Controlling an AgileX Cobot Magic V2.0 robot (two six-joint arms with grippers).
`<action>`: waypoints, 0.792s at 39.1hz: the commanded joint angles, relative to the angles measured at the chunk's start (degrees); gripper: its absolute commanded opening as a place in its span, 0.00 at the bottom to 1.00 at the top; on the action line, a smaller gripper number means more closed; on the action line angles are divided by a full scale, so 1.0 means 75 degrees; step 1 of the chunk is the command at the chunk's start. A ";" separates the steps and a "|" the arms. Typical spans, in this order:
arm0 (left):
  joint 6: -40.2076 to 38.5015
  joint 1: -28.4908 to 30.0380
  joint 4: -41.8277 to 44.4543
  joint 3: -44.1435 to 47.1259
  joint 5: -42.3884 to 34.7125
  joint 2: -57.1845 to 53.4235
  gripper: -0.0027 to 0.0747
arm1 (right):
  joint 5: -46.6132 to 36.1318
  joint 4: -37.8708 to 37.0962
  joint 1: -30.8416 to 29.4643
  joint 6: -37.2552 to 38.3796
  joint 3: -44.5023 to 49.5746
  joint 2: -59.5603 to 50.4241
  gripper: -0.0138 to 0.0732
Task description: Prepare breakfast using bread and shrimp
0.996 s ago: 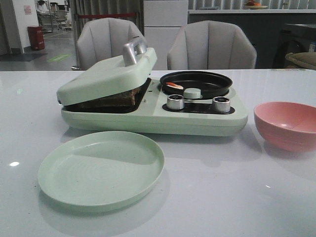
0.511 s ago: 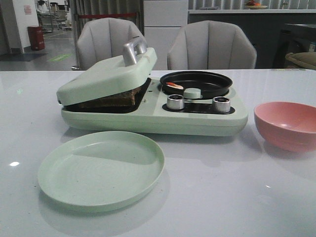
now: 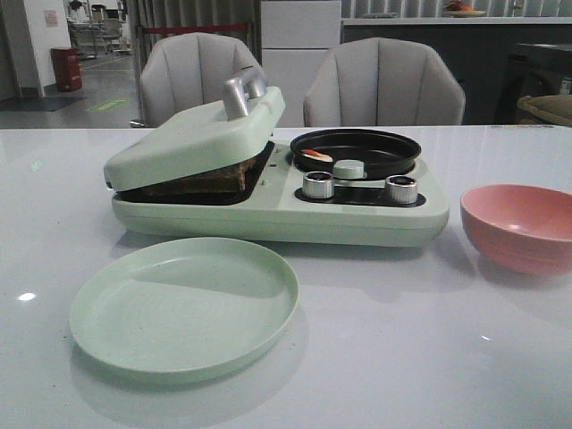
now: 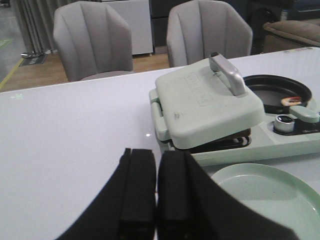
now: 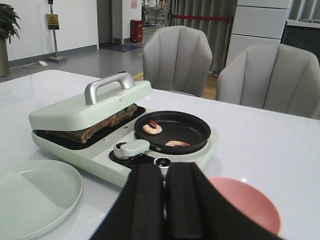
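On the white worktop (image 3: 375, 357) a green breakfast maker (image 3: 277, 201) presses the bread (image 5: 100, 127) under its tilted lid (image 3: 192, 138). A green plate (image 3: 183, 304) lies nearer. The shrimp (image 5: 152, 128) sits in the pan (image 5: 172, 131). Left fingers (image 4: 157, 192) and right fingers (image 5: 165, 200) are pressed together, holding nothing.

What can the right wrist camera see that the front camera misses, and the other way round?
Only the right wrist view shows the right gripper, its fingers closed together, and two shrimp inside the black pan; the front view shows just one piece over the rim.

Only the front view shows the whole green plate uncut.

Both show the green cooker, its lid resting on the bread, and two grey chairs.
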 commanded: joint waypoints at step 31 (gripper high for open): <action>-0.1711 0.0908 0.1129 0.2806 -0.2200 -0.2206 0.18 | -0.0596 0.0072 0.0009 -0.0078 -0.0213 0.0041 0.35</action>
